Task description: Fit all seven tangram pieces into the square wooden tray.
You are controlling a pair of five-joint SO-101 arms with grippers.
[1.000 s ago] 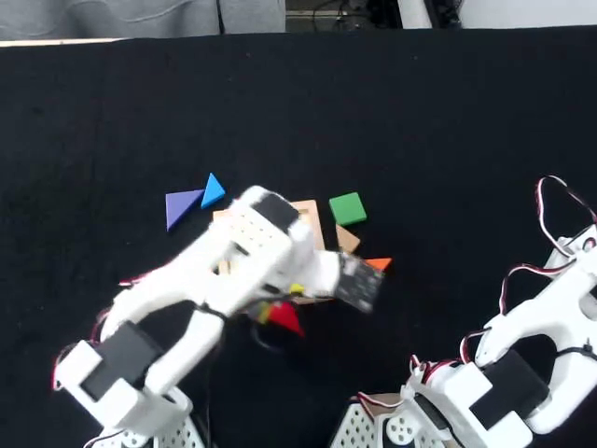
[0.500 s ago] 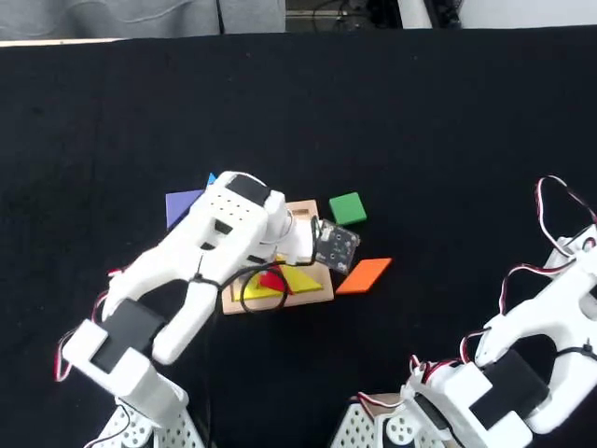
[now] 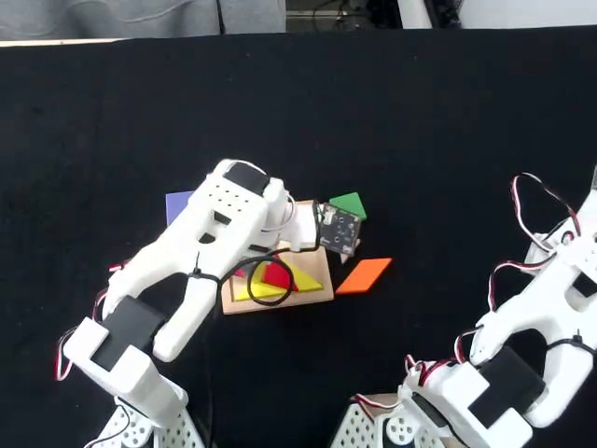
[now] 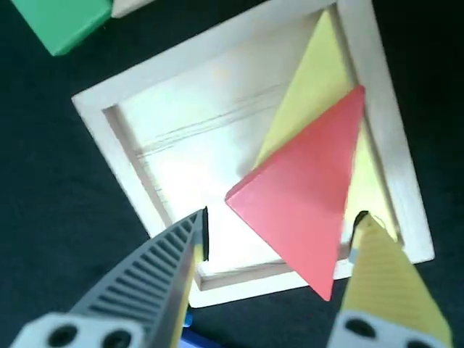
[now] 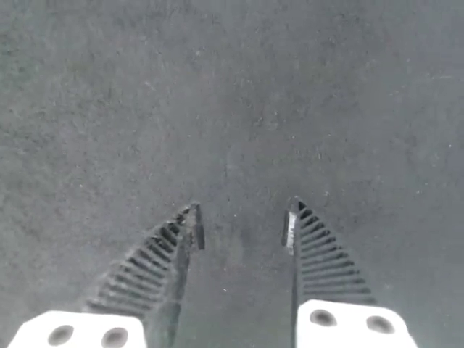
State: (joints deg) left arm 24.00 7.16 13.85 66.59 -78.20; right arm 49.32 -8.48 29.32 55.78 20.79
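**High view.** Left arm (image 3: 201, 266) lies across the tray (image 3: 320, 291). The red triangle (image 3: 272, 273) is inside the tray, on top of the yellow triangle (image 3: 303, 279). One second ago it was off the tray's near edge, under the wrist; half a second ago it was already over the tray. Since then the wrist has drawn toward the tray's far side. The green square (image 3: 350, 203) sits just beyond the tray's far right corner. The orange parallelogram (image 3: 365, 274) is just beside its right edge. The purple triangle (image 3: 177, 199) is off its far left corner, partly hidden by the arm. Right arm (image 3: 536, 345) is well apart from the tray and has shifted slightly.

**Left wrist view.** Left gripper (image 4: 279, 228) is spread wide astride the red triangle and grips nothing; a gap shows beside one finger. Red leans on yellow, one corner overhanging the tray rim. Judgement: delivered but not seated, so it wants a nudge inward before more pieces go in.

**Right wrist view.** Right gripper (image 5: 243, 225) is parted and empty over the black cloth (image 5: 232, 87).
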